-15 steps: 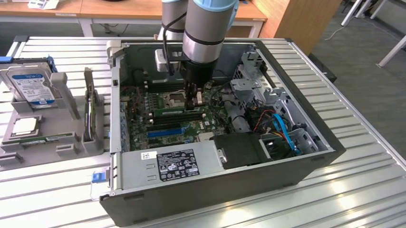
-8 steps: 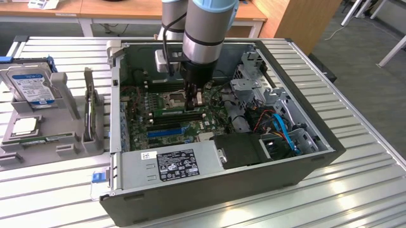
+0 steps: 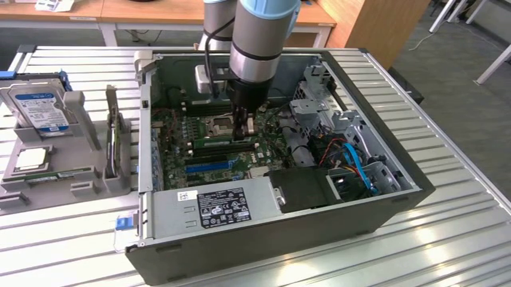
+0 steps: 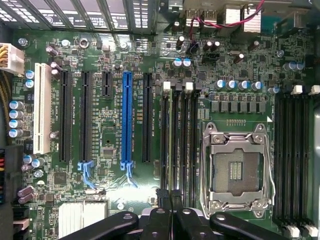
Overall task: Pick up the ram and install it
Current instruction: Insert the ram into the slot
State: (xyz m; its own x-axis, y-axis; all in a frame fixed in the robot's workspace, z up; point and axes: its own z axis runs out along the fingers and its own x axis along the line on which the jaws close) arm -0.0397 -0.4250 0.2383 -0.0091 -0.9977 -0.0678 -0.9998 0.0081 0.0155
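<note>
Green ram (image 4: 172, 140) stands edge-on in a motherboard (image 4: 107, 125) slot beside the CPU socket (image 4: 235, 170), inside the computer case (image 3: 279, 251); I see my pincer (image 4: 171, 197) pinched together on its end.

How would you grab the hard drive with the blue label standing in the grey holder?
Probably from above, pinching the hard drive across the narrow side edges of its upper half. It stands tilted back with its bottom end tucked in the grey holder, so only the top sticks out free.
</note>
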